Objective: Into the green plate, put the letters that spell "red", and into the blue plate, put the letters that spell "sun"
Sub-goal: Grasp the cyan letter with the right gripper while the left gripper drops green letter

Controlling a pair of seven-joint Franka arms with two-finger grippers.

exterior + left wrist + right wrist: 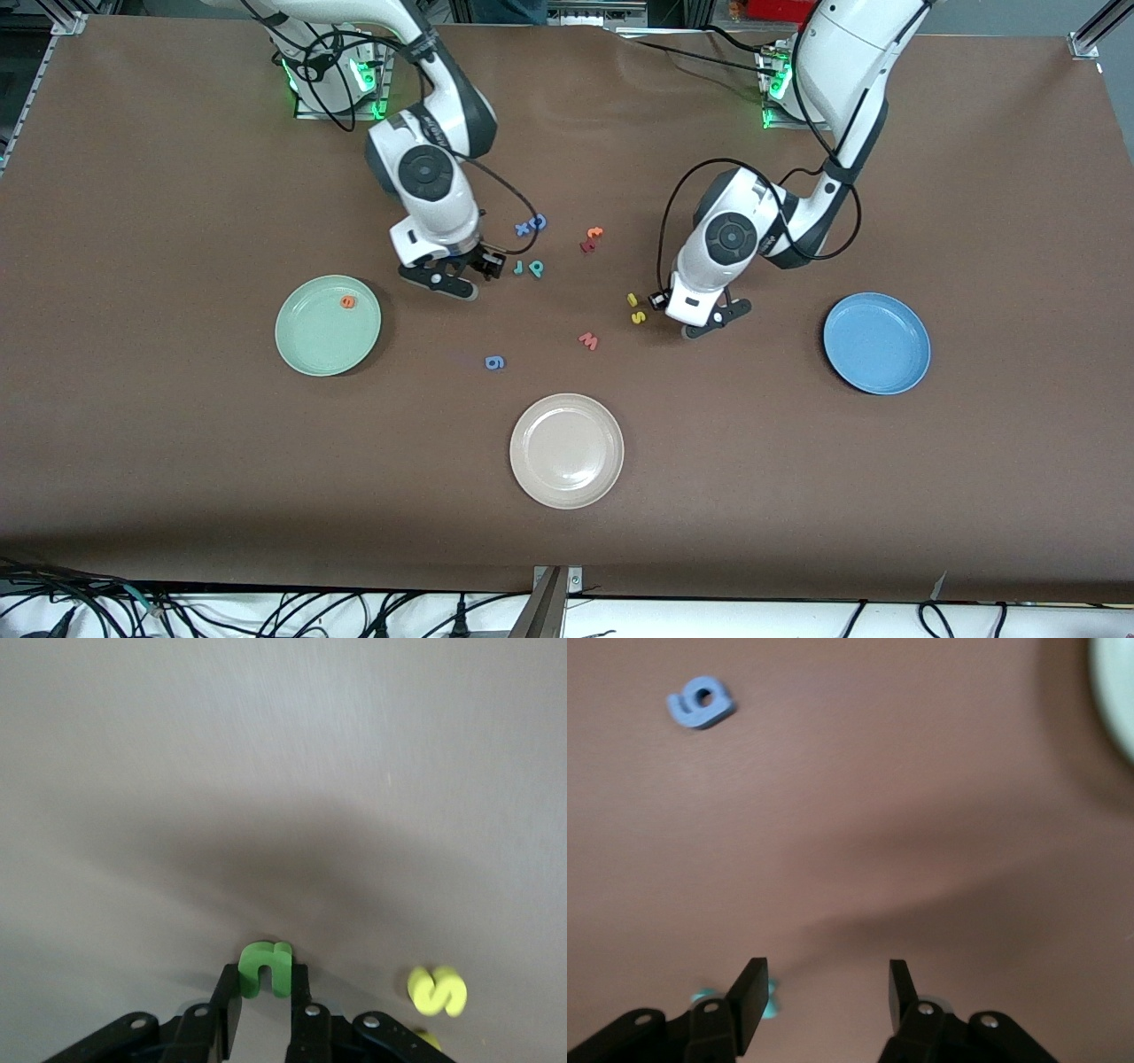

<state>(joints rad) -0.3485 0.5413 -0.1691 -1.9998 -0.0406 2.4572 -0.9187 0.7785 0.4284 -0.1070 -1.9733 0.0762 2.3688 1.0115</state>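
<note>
The green plate (306, 350), round, smooth and raised-rimmed, holds the tiny orange "e" (347, 302), while the matching blue plate (886, 359) sits toward the left arm's end. The right gripper (824, 1005) hovers, black fingers apart, near the teal letters (529, 268). The left gripper (263, 1010) is clamped on the chunky, matte green "n" (265, 967) beside the yellow "s" (437, 990).

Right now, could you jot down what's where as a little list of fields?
left pincer: shut on the green n, beside the yellow s
right pincer: open, low over the table near the teal letters
green plate: holds the orange e
blue plate: no letters
beige plate: no letters
</note>
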